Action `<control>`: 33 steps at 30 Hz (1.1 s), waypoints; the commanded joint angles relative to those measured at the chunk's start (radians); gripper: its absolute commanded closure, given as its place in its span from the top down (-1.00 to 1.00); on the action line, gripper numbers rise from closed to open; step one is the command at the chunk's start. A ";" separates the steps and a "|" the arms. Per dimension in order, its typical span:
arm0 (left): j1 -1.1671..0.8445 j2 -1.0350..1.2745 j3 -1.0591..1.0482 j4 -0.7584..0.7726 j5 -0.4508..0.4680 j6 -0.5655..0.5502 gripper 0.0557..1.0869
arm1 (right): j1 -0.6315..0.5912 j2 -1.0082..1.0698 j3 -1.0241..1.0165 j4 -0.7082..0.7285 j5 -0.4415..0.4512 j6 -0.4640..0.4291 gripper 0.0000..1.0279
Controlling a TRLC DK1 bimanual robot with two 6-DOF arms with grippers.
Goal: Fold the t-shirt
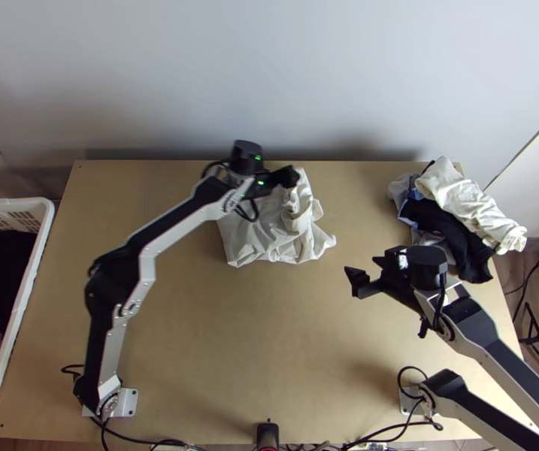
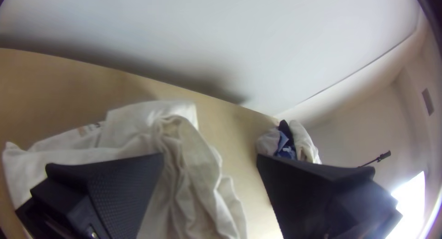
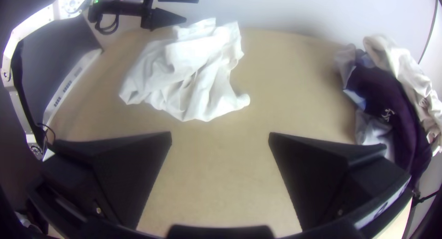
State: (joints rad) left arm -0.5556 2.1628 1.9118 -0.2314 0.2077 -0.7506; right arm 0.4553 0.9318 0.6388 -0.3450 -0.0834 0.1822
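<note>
In the top view my left gripper (image 1: 290, 177) is over the far part of the bunched white t-shirt (image 1: 265, 237), near the table's far edge. The left wrist view has the left gripper (image 2: 209, 158) open, with the rumpled shirt (image 2: 184, 174) below and beside one finger. My right gripper (image 1: 363, 276) stands open over bare wood, to the right of the shirt and nearer the table's front. Seen from the right wrist, the right gripper (image 3: 220, 135) has nothing between its fingers, and the shirt (image 3: 198, 78) lies beyond it in loose folds.
A pile of dark and white clothes (image 1: 457, 218) lies at the table's far right edge. A white basket (image 1: 25, 301) with dark and pink cloth stands off the left side. The wooden table (image 1: 231, 346) shows bare surface in front of the shirt.
</note>
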 commanded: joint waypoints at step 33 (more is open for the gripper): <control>0.114 -0.437 -0.577 0.023 0.004 0.206 -0.93 | 0.215 0.785 0.564 0.368 0.040 -0.099 -0.95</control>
State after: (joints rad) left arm -0.4374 1.7344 1.3777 -0.2359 0.2123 -0.5449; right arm 0.6212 1.6157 1.0969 -0.0078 -0.0463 0.0986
